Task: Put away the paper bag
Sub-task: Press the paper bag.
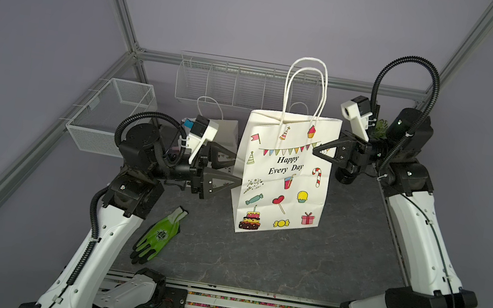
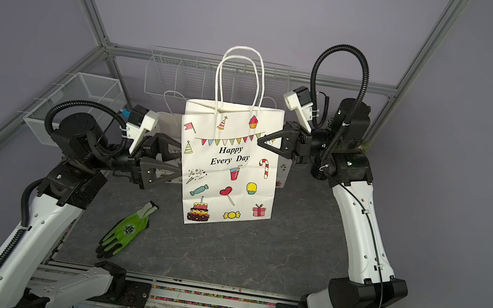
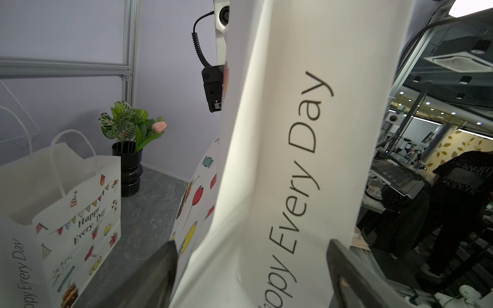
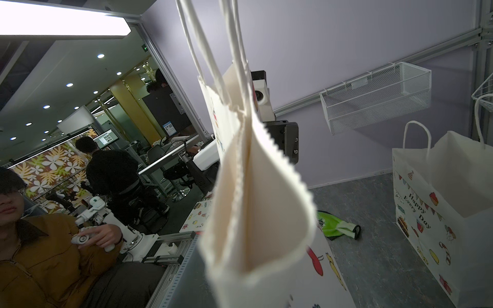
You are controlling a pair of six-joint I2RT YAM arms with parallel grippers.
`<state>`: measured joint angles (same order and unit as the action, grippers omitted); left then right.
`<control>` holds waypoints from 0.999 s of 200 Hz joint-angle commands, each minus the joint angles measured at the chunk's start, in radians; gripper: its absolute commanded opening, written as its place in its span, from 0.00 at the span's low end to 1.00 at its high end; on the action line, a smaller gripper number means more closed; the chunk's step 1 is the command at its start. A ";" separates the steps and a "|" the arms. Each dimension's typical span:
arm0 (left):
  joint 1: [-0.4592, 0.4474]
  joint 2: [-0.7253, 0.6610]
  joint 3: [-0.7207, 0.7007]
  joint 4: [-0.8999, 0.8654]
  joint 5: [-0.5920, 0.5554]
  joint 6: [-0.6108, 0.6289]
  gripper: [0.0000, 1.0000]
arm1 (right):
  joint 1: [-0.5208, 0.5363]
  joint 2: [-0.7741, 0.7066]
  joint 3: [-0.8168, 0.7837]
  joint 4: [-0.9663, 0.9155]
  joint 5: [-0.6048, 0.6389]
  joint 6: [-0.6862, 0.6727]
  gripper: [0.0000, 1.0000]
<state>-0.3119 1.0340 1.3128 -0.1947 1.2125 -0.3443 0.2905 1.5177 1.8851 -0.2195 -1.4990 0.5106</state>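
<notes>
Bag (image 1: 282,174): white paper, party prints, "Happy Every Day"; held upright above the table (image 1: 287,263), handles up.
Left gripper (image 1: 236,173): jaws wide apart, straddling the bag's side panel; the left wrist view shows the panel between the fingers (image 3: 160,269); contact cannot be told.
Right gripper (image 1: 315,150): closed on the bag's upper edge at the opposite side.
Second bag (image 1: 225,131): same print, behind the left gripper.
Glove (image 1: 160,235): green, flat, near the left arm.
Basket (image 1: 107,125): mesh, on the left frame.
Rack (image 1: 216,85): wire, on the back wall.
</notes>
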 commanded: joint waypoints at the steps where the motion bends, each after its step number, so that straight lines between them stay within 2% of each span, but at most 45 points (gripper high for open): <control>1: -0.006 0.016 -0.010 -0.051 -0.057 0.053 0.77 | 0.036 0.010 0.028 0.031 -0.077 0.046 0.07; 27: -0.035 0.023 -0.016 -0.027 -0.082 0.037 0.62 | 0.051 0.006 0.036 0.066 -0.070 0.088 0.07; 56: -0.056 0.026 -0.010 -0.080 -0.125 0.073 0.36 | 0.051 -0.008 0.034 0.067 -0.064 0.094 0.07; 77: -0.074 0.025 -0.010 -0.081 -0.145 0.071 0.27 | 0.045 -0.014 0.024 0.065 -0.046 0.103 0.07; 91: -0.075 0.017 -0.007 -0.095 -0.168 0.077 0.17 | 0.036 -0.017 0.009 0.062 -0.028 0.109 0.07; 102: -0.075 0.012 -0.002 -0.113 -0.186 0.085 0.17 | 0.028 -0.020 -0.009 0.060 -0.015 0.110 0.07; 110: -0.075 0.010 0.005 -0.129 -0.197 0.090 0.19 | 0.020 -0.025 -0.023 0.058 0.001 0.110 0.07; 117: -0.075 0.011 0.012 -0.147 -0.204 0.098 0.29 | 0.015 -0.027 -0.035 0.056 0.011 0.109 0.07; 122: -0.075 0.012 0.018 -0.161 -0.210 0.106 0.41 | 0.012 -0.030 -0.043 0.054 0.016 0.108 0.07; 128: -0.075 0.012 0.032 -0.191 -0.225 0.120 0.64 | 0.009 -0.031 -0.052 0.052 0.020 0.106 0.07; 133: -0.074 0.012 0.045 -0.212 -0.240 0.135 0.79 | 0.009 -0.034 -0.060 0.049 0.022 0.102 0.07; 139: -0.073 0.012 0.063 -0.233 -0.268 0.145 0.90 | 0.009 -0.037 -0.069 0.041 0.024 0.094 0.07; 144: -0.071 0.012 0.079 -0.244 -0.288 0.148 0.95 | 0.009 -0.042 -0.076 0.032 0.026 0.083 0.07; 151: -0.065 0.014 0.102 -0.251 -0.313 0.141 1.00 | 0.009 -0.046 -0.085 0.019 0.027 0.069 0.07; 175: -0.041 0.021 0.148 -0.199 -0.317 0.075 1.00 | 0.004 -0.055 -0.101 -0.018 0.041 0.029 0.07; 200: -0.042 0.008 0.135 -0.067 -0.242 -0.019 1.00 | -0.002 -0.060 -0.100 -0.047 0.056 0.009 0.07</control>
<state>-0.3580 1.0504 1.4403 -0.3664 0.9283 -0.2775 0.3000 1.4960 1.7943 -0.2348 -1.4605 0.5625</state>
